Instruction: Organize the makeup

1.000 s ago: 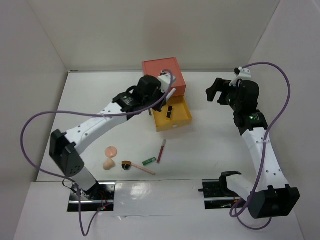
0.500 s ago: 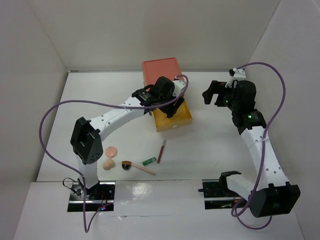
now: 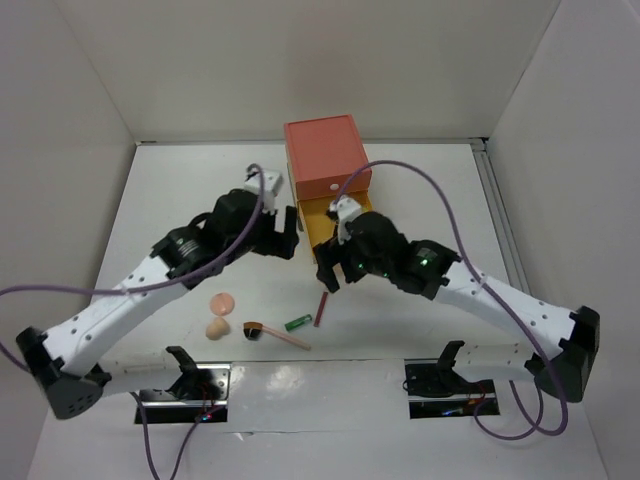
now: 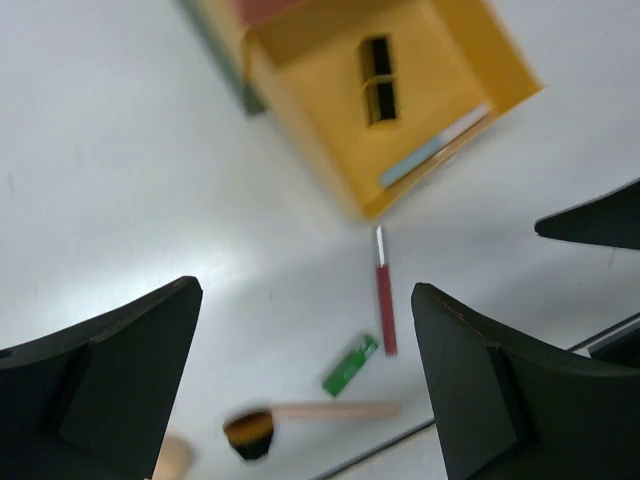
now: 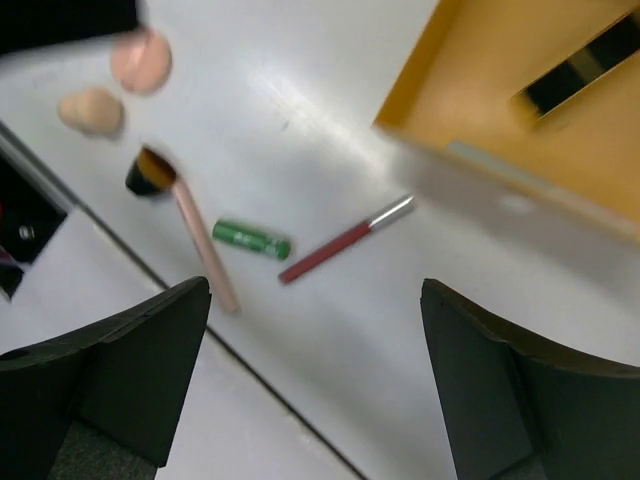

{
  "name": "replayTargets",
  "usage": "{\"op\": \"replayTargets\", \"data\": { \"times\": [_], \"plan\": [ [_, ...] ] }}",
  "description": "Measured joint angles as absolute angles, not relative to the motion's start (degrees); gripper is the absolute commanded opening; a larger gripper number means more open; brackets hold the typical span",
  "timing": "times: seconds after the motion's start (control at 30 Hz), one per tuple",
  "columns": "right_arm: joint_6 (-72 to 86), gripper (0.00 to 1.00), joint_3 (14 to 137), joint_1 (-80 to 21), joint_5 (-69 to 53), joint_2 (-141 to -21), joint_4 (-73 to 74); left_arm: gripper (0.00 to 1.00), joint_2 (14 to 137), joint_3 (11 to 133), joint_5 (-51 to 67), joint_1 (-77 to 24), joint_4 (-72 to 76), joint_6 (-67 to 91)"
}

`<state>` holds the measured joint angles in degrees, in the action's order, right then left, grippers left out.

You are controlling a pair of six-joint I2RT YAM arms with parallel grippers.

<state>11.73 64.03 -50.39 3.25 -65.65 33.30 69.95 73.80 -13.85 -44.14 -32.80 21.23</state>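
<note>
Judging the red gloss stick [image 5: 345, 240] as light, stiff and slick, liable to roll if nudged. Lying flat on the table [image 3: 430, 190], just near of the open yellow drawer [image 5: 500, 115]. Favouring a hold across the middle of the red barrel, not the thin silver end. Hovering above it with the right hand [image 5: 316, 288], fingers spread apart and gripping nothing.

Noting, further left, the green tube [image 5: 252, 238], the brush [image 5: 190, 230], the sponge [image 5: 92, 110] and the puff [image 5: 140, 58], the last two looking soft. Holding the left hand [image 4: 305, 290] wide apart too, empty.

Guessing at black compacts [image 4: 376, 80] and a pale pencil [image 4: 432, 150] inside the drawer, motion blur smearing detail. Losing much of the drawer behind the right arm in the top view.
</note>
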Motion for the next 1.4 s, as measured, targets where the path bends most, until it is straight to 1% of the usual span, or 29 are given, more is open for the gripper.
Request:
{"op": "replayTargets", "data": {
  "times": [0.03, 0.1, 0.23, 0.37, 0.4, 0.57, 0.6, 0.67, 0.87, 0.9, 0.97, 1.0, 1.03, 1.07, 1.1, 1.2, 1.27, 1.33, 1.4],
  "plan": [
    [13.23, 0.92, 62.74, -52.82, 4.89, -66.5, 33.47, 1.0, 66.63, 71.33, -15.79, -44.14, -34.72, 24.71],
    [17.45, 0.88, 59.51, -57.67, 8.21, -68.4, 33.36, 1.0, 61.21, 66.41, -19.38, -44.1, -39.72, 32.05],
    [27.92, 0.75, 52.84, -63.81, 15.27, -72.84, 32.56, 1.0, 55.11, 58.19, -23.68, -44.1, -50.59, 45.6],
    [38.11, 0.72, 49.08, -66.74, 20.73, -78.28, 30.44, 1.0, 49.36, 52.99, -24.58, -44.1, -56.64, 52.84],
    [40.03, 0.68, 48.99, -67.33, 22.09, -80.14, 29.8, 1.0, 47.64, 52.42, -24.64, -44.1, -57.67, 53.8],
    [46.7, 0.68, 49.58, -68.77, 28.69, -88.33, 26.33, 1.0, 43.09, 52.1, -24.67, -44.1, -58.61, 56.16],
    [47.48, 0.68, 49.74, -68.88, 29.65, -89.67, 25.76, 1.0, 42.81, 52.1, -24.6, -44.1, -58.63, 56.34],
    [48.82, 0.64, 50.09, -68.9, 31.14, -91.85, 24.64, 1.0, 42.72, 52.1, -24.51, -44.1, -58.59, 56.69],
    [51.92, 0.64, 51.81, -68.93, 33.98, -96.84, 22.11, 1.0, 43.35, 52.1, -24.16, -44.1, -58.39, 56.93],
    [52.21, 0.62, 51.92, -68.93, 33.98, -97.06, 21.78, 1.0, 43.4, 52.1, -24.16, -44.1, -58.35, 56.93],
    [52.86, 0.49, 52.05, -68.9, 34.13, -97.32, 21.32, 1.0, 43.46, 52.1, -24.16, -44.1, -58.33, 56.93],
    [53.15, 0.39, 52.05, -68.9, 34.2, -97.43, 21.12, 0.99, 43.53, 52.1, -24.16, -44.1, -58.33, 56.93],
    [53.41, 0.32, 52.05, -68.86, 34.37, -97.51, 20.86, 0.99, 43.66, 52.1, -24.16, -44.1, -58.3, 56.93],
    [53.58, 0.22, 52.05, -68.84, 34.52, -97.62, 20.56, 0.99, 43.77, 52.1, -24.14, -44.1, -58.28, 56.9],
    [54.06, 0.18, 52.05, -68.84, 34.7, -97.69, 20.25, 0.99, 43.88, 52.1, -24.14, -44.1, -58.26, 56.84],
    [54.87, 0.07, 52.05, -68.84, 34.7, -97.73, 20.01, 0.99, 44.25, 52.1, -24.16, -44.1, -58.26, 56.4],
    [55.33, 0.07, 52.05, -68.86, 34.68, -97.65, 20.21, 1.0, 44.38, 52.1, -24.18, -44.1, -58.26, 55.68],
    [55.88, 0.0, 52.05, -69.17, 34.46, -97.43, 20.84, 1.0, 44.53, 52.12, -24.21, -44.1, -58.24, 55.4],
    [56.1, 0.0, 52.01, -70.13, 33.61, -96.68, 22.83, 1.0, 44.88, 52.12, -24.21, -44.1, -58.24, 55.2]
  ]
}}
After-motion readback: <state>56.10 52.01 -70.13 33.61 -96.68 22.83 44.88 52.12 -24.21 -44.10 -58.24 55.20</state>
